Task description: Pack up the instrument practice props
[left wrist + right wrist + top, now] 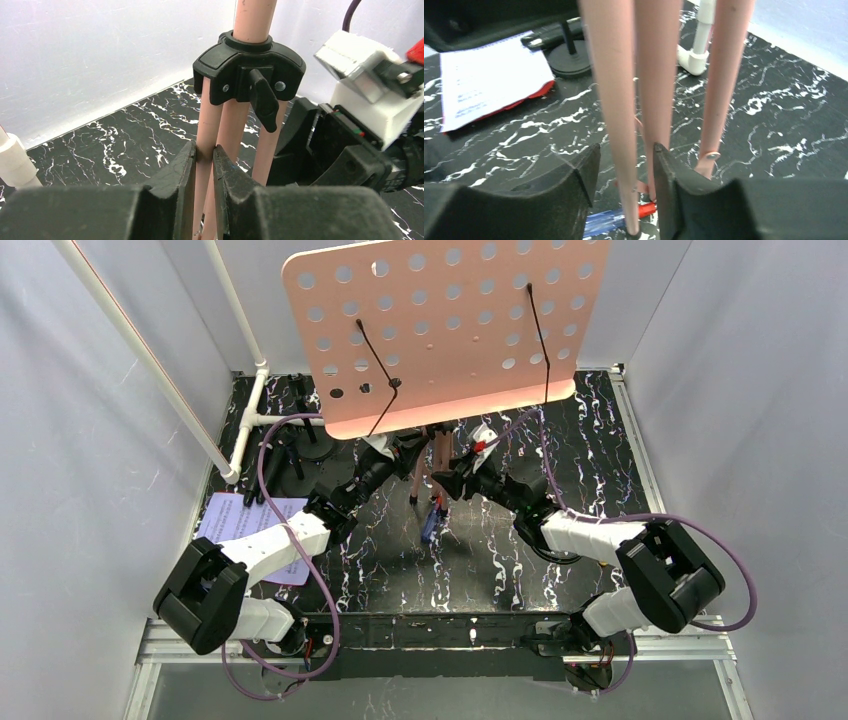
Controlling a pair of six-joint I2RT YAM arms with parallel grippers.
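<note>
rack (440, 330): stood upright on the table (600, 450), tripod legs (207, 125) drawn together.
left gripper (204, 150): pinched 1 pink leg, likely steadying the stand.
right gripper (626, 150): spread loosely round a leg, not gripping.

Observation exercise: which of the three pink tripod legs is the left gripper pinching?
The leftmost leg in the left wrist view; the left gripper pinches it, the other two stand free.

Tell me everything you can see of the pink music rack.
The pink rack stands upright: a tilted, hole-punched desk with two black wire holders, on a pink tube. A black collar with a wing knob joins three close-set legs. The left pincer pinches one leg; the right pincer straddles a leg, open.
</note>
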